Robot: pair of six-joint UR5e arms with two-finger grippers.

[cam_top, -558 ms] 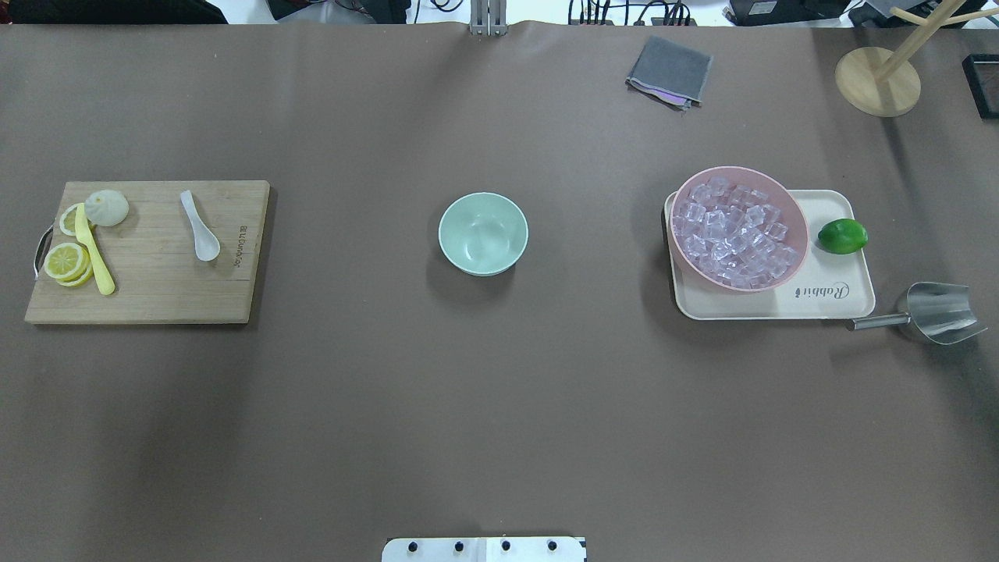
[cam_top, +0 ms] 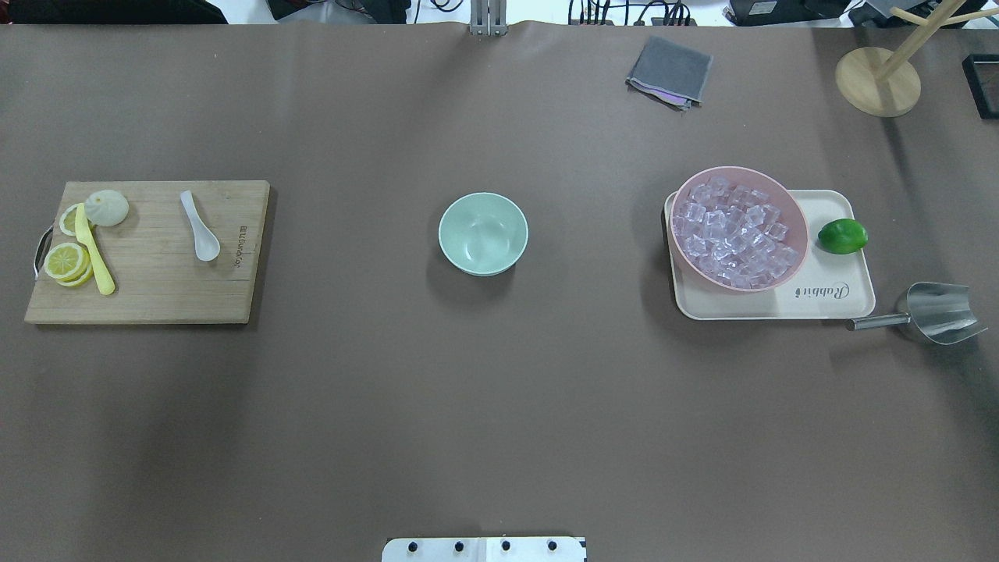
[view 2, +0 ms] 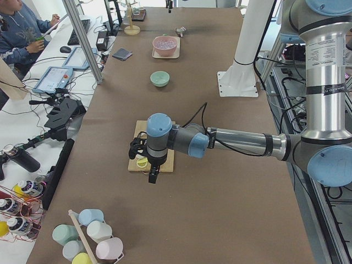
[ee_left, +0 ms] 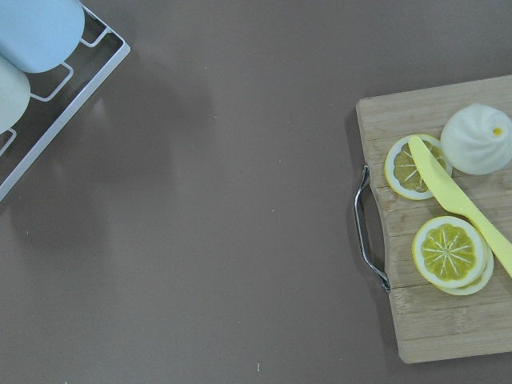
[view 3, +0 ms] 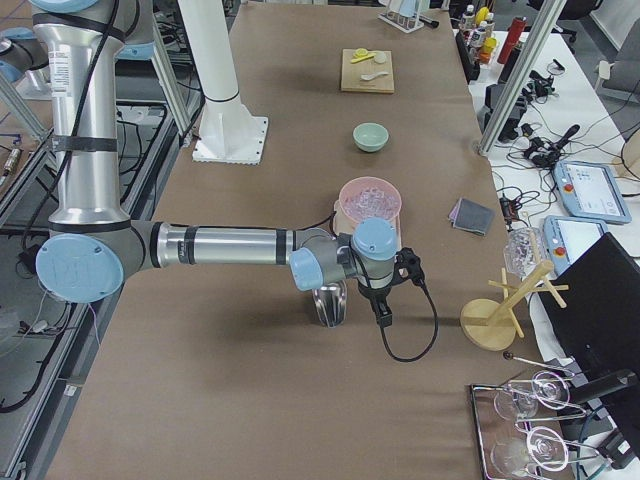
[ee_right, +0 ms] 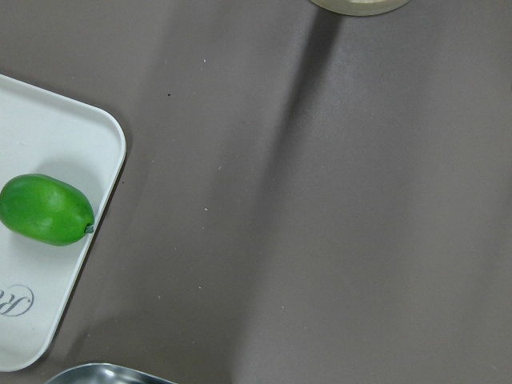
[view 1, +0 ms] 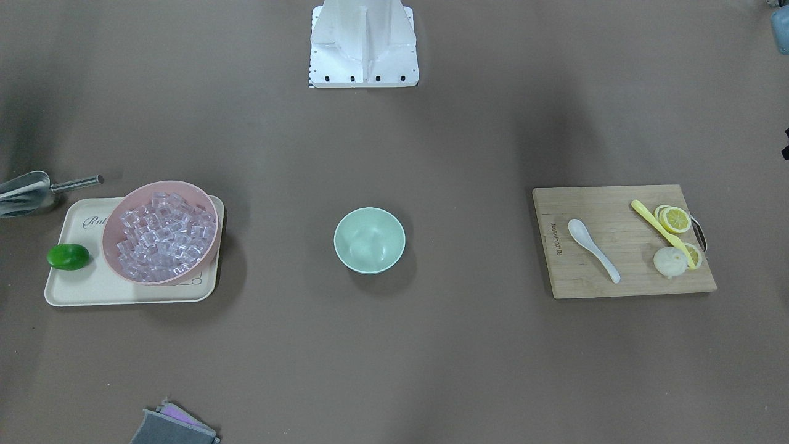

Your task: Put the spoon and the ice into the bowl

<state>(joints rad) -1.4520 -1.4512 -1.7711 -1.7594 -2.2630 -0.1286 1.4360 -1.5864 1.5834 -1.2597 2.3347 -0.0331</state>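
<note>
A: Spoon (cam_top: 200, 226) on the cutting board (cam_top: 156, 289), ice (cam_top: 734, 238) in the pink bowl (cam_top: 794, 204); why apart?
B: One per arm, I judge; left tool (view 2: 152, 175) hangs by that board, right tool (view 3: 382, 315) by the tray (cam_top: 780, 308); mint-green bowl (cam_top: 483, 233) empty between; tools open or closed, cannot tell.

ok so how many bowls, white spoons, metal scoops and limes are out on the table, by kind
bowls: 2 (mint-green bowl, pink bowl)
white spoon: 1
metal scoop: 1
lime: 1
total: 5
</note>
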